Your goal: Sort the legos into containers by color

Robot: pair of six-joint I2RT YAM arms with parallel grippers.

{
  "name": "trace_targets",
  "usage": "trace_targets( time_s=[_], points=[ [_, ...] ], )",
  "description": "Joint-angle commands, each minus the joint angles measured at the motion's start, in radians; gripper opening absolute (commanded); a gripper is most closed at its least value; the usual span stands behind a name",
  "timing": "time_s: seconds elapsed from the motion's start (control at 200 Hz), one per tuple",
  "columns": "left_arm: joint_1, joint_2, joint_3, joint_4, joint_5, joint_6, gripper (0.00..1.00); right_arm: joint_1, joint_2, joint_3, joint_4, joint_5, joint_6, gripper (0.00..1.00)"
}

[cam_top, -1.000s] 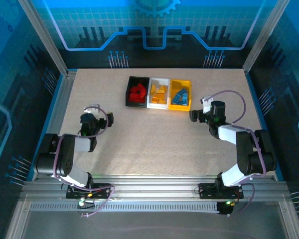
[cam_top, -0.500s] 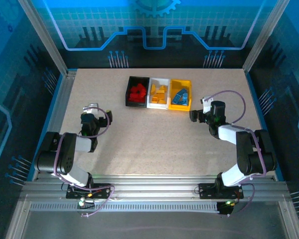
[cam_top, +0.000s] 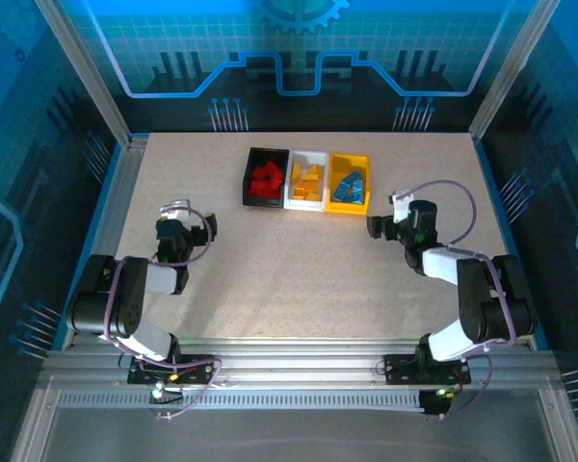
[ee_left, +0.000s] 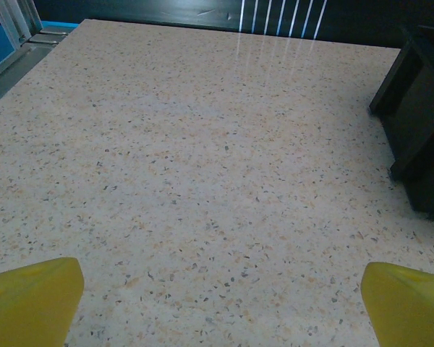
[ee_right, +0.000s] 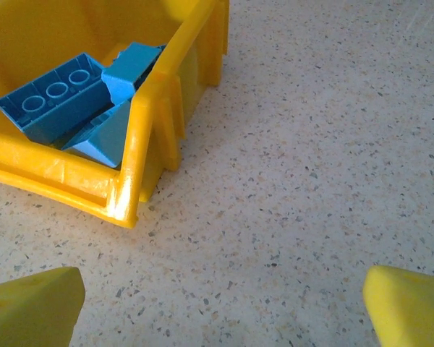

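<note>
A robotics lab test cell: left arm (cam_top: pixel 125 298) and right arm (cam_top: pixel 482 298) bolted to an aluminium rail (cam_top: pixel 289 358) at a speckled worktop (cam_top: pixel 299 260), fenced by metal posts (cam_top: pixel 81 67) and blue panels (cam_top: pixel 173 38) printed with gear-and-circuit graphics.

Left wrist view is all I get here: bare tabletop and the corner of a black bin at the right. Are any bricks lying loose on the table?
Observer: From the overhead camera I can spot none loose on the table.
Operator: So where are they, and which colour is where?
Observer: The red bricks lie in the black bin, the yellow-orange bricks in the white bin next to it, and the blue bricks in the yellow bin at the right end of the row.
</note>
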Motion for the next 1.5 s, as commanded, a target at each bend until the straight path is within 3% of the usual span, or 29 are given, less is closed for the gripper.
trace_targets(
  time_s=[0.0,0.075,1.496],
  points=[
    [-0.007,0.0,0.004,0.045,-0.008,-0.007,0.99,0.006,-0.03,-0.068,0.152,0.029,-0.011,1.0],
    [-0.007,0.0,0.004,0.044,-0.008,-0.007,0.99,0.01,-0.008,-0.127,0.278,0.033,-0.018,1.0],
    [-0.008,0.0,0.004,0.044,-0.008,-0.007,0.99,-0.006,-0.003,-0.107,0.242,0.019,-0.001,1.0]
  ],
)
